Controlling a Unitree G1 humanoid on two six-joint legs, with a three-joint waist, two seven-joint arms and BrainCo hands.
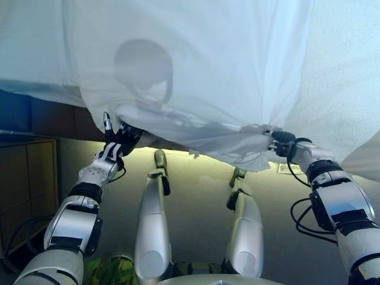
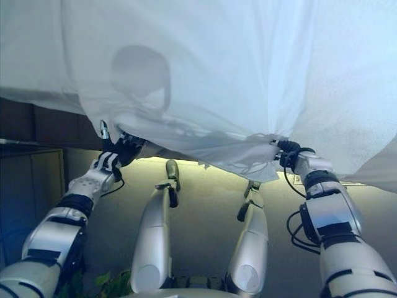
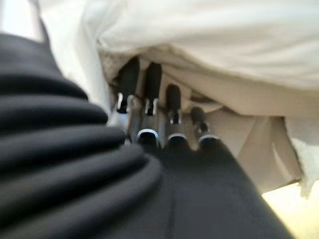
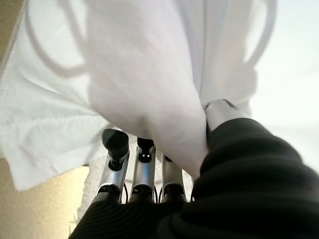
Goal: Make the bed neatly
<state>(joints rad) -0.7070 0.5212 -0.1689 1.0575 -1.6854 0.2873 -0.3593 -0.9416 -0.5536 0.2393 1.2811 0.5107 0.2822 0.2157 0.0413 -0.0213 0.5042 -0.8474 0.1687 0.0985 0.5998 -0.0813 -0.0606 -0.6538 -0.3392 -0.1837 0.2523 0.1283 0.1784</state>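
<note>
A white bed cover [image 1: 202, 71] spreads over the bed and hangs over its near edge. My open left hand [image 1: 116, 145] touches the cover's bunched near edge at the left, with its fingers [image 3: 149, 84] tucked under the fold. My right hand [image 1: 284, 144] holds the same edge at the right, and the cloth [image 4: 139, 74] is pinched between its thumb and fingers [image 4: 115, 144]. The edge sags in folds between the two hands. The cover hides the bed beneath it.
The dark side of the bed frame [image 1: 35, 116] shows at the left under the cover. A wooden cabinet [image 1: 29, 172] stands below it at the left. Beige floor [image 1: 196, 196] lies under the hanging edge, with a small white label [image 1: 289, 168] at the right.
</note>
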